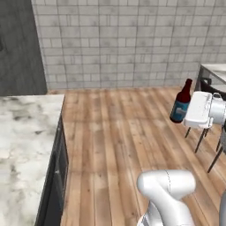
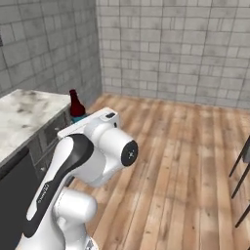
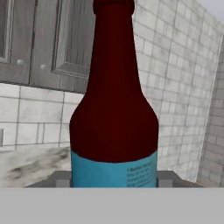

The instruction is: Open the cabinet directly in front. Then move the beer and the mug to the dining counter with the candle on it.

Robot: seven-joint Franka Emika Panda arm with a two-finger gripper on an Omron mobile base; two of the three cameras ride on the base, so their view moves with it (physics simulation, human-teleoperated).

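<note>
Beer [image 3: 113, 109]: dark brown-red glass, narrow neck, blue label round its lower body; it stood upright, close before the hand camera.
Gripper [image 1: 184, 115]: jaws partly apart, one on each side of the bottle's base, apparently clamping it, though the contact itself was hidden.
Position: bottle carried above the wooden floor [image 1: 119, 132], clear of the marble worktop [image 1: 24, 145].
Cabinet [image 3: 43, 39]: grey doors behind, shut.

So the beer [image 3: 114, 113] is a dark brown-red bottle with a blue label, sitting upright in my grip above the wood floor. Behind it I see the grey cabinet [image 3: 48, 39], both doors shut, silver knobs.
</note>
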